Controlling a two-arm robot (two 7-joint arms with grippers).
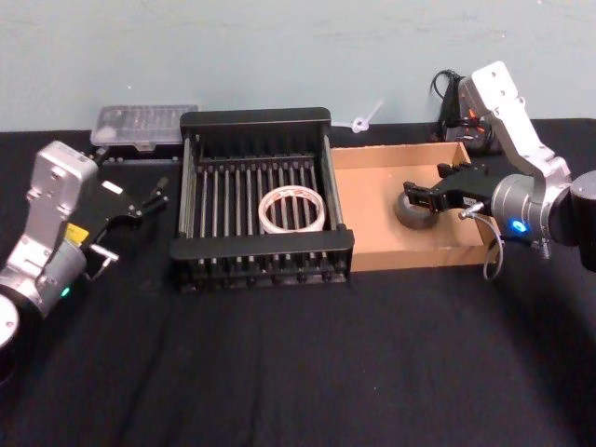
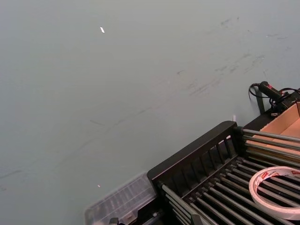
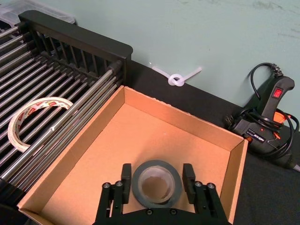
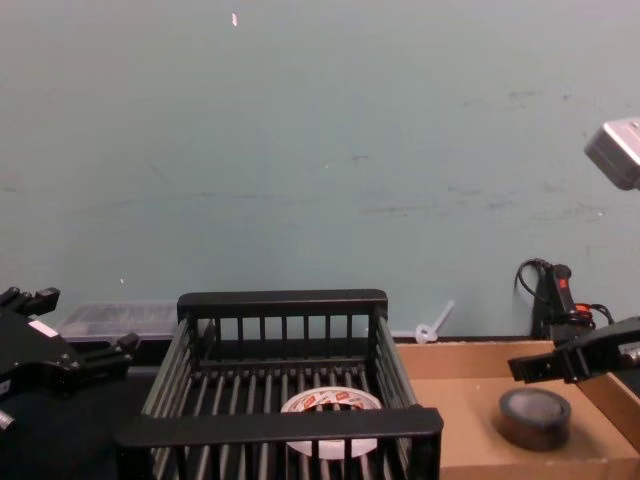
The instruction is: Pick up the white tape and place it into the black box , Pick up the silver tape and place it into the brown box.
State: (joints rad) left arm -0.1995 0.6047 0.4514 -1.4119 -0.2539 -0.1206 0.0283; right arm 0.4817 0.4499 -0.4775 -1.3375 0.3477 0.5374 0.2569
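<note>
Head view: right tool released, straddling silver tape in brown box; white tape in black box; left tool released, parked.

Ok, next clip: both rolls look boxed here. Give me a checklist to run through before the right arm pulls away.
1. White tape lying flat on the black box floor: ok.
2. Silver tape resting on the brown box floor, inside its walls: ok.
3. Right tool released: ok by the right wrist view, its fingers stand apart on either side of the roll with a gap showing.
4. Roll fully free of both fingers: cannot tell, the gaps are narrow.
5. Way up out of the brown box: ok, nothing stands over the tool in the chest view.
6. Left tool out of the way: ok, it sits open left of the black box.
</note>
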